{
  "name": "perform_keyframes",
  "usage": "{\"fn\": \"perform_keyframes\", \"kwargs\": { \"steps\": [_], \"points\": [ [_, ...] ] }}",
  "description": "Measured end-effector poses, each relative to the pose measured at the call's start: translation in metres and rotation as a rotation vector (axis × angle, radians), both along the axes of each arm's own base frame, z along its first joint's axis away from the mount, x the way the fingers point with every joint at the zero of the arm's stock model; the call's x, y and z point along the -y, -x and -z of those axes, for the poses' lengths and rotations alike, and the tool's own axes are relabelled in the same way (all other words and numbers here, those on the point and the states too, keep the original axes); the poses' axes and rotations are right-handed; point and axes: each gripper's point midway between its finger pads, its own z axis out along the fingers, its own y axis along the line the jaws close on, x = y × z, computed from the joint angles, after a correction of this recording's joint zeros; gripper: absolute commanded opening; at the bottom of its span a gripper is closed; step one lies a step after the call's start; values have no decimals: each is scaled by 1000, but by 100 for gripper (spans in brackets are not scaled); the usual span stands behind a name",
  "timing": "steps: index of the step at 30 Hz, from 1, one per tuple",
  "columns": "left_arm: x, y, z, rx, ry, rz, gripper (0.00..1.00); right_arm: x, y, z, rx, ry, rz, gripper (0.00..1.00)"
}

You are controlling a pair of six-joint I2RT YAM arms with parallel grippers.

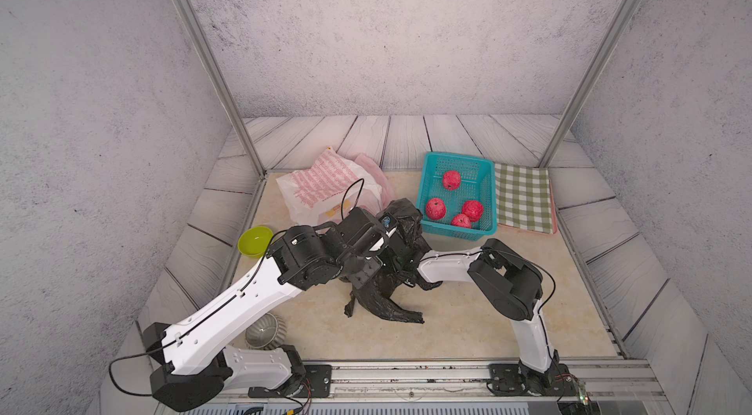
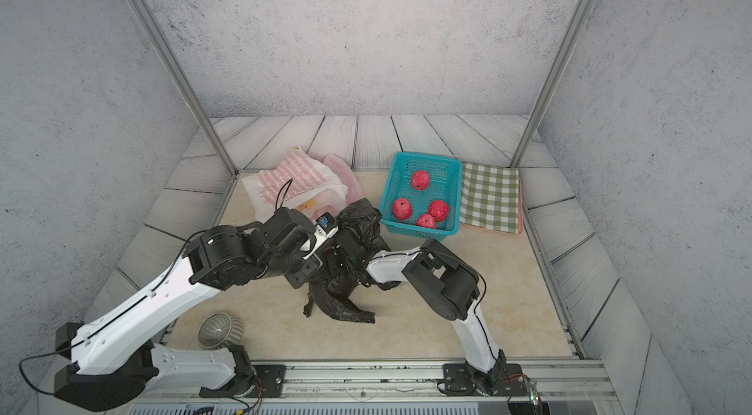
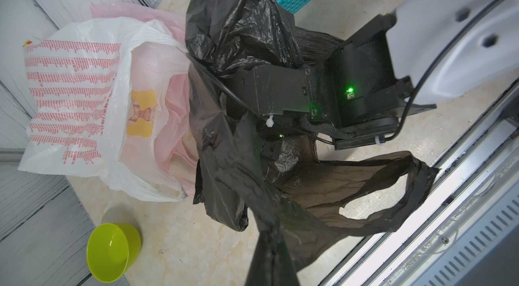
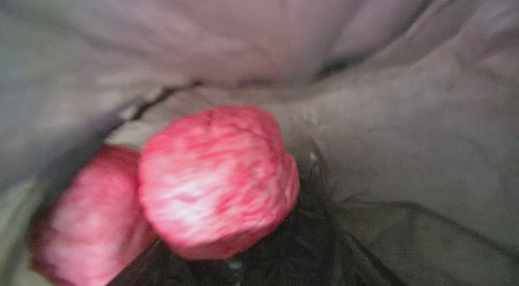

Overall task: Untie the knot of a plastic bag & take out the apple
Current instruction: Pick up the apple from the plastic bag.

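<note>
Two red apples [image 4: 219, 183] lie inside the black plastic bag [image 1: 382, 303] at lower centre. Left gripper [image 1: 384, 236] pinches its film, jaws clenched, apparently keeping the mouth open for the right arm [image 1: 447, 266], whose jaws are hidden and unreadable.

- White thin plastic bag with red lettering [image 1: 325, 185]: crumpled, back left of the beige marbled tabletop [image 1: 468, 311], overlying a pale pink plastic bag [image 1: 376, 172].
- Teal perforated plastic basket [image 1: 447, 230]: back right, just beside a green-and-white checked cloth [image 1: 523, 197].
- Lime-green round bowl [image 1: 255, 241]: left edge, upright.
- Grey ribbed bowl [image 1: 262, 331]: near left corner.
</note>
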Motion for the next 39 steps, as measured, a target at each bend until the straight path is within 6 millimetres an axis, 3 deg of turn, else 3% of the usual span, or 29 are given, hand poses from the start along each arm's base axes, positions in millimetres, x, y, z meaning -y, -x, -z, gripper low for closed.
{"fn": "perform_keyframes", "kwargs": {
  "steps": [11, 14, 20, 24, 27, 32, 35, 39],
  "points": [
    [1, 2, 3, -17, 5, 3, 0, -29, 3, -21, 38, -126, -112, 99],
    [2, 3, 4, -23, 8, 2, 0, -41, -4, -28, 41, -130, -121, 97],
    [3, 4, 4, -29, 14, 1, 0, -67, -21, -32, 47, -145, -126, 67],
    [3, 5, 4, -31, 13, 2, 0, -67, -20, -29, 43, -142, -135, 27],
    [1, 5, 5, -27, 6, -2, 0, -59, -12, -28, 48, -158, -144, 16],
    [-8, 3, 18, -20, -43, -23, 0, -19, 26, -31, -5, -144, -175, 14],
    [-13, 0, 29, -21, -72, -42, 0, 9, 59, -46, -49, -171, -208, 14],
    [-14, -8, 36, -19, -74, -67, 0, 36, 105, -86, -68, -251, -272, 14]
  ]
}}
